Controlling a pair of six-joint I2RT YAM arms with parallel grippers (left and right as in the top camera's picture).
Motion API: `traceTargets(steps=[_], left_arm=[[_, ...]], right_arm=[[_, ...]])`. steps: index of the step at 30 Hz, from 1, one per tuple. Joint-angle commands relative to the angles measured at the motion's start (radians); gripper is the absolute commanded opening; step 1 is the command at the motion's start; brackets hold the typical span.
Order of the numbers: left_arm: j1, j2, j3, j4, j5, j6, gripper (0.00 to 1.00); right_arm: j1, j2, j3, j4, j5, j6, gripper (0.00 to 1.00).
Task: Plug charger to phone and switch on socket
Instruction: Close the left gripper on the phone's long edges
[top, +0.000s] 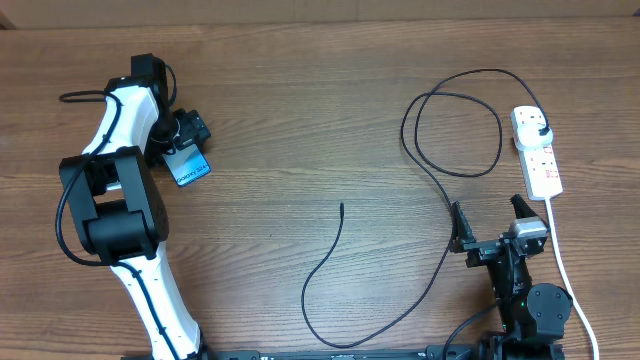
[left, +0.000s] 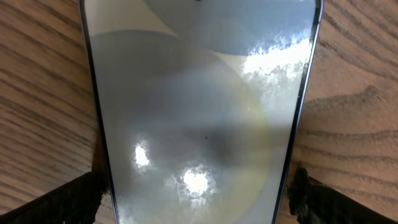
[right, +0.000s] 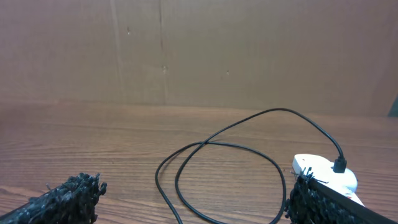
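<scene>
The phone (top: 190, 166) lies on the wooden table at the left, its light screen up. It fills the left wrist view (left: 199, 106). My left gripper (top: 187, 138) is open over it, with one finger on each long side of the phone (left: 196, 202). The black charger cable (top: 440, 180) loops across the right half of the table; its connector tip (top: 342, 206) lies free at the middle. Its black plug (top: 541, 132) sits in the white socket strip (top: 538, 165). My right gripper (top: 490, 222) is open and empty, raised near the front (right: 196, 202).
The strip's white cord (top: 566, 275) runs toward the front edge beside the right arm. In the right wrist view the cable loop (right: 217, 174) and the strip's end (right: 323, 171) lie just ahead. A brown wall stands behind the table.
</scene>
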Motion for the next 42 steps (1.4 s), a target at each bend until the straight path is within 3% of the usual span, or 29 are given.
traceTargets(steps=[1, 42], left_arm=[[-0.002, 0.010, -0.030, -0.001, 0.005, 0.003, 1.00], [0.018, 0.010, -0.031, -0.051, -0.024, -0.068, 1.00]], right_arm=[[0.006, -0.010, -0.011, 0.006, -0.005, 0.002, 1.00], [0.006, -0.010, -0.011, 0.006, -0.005, 0.002, 1.00]])
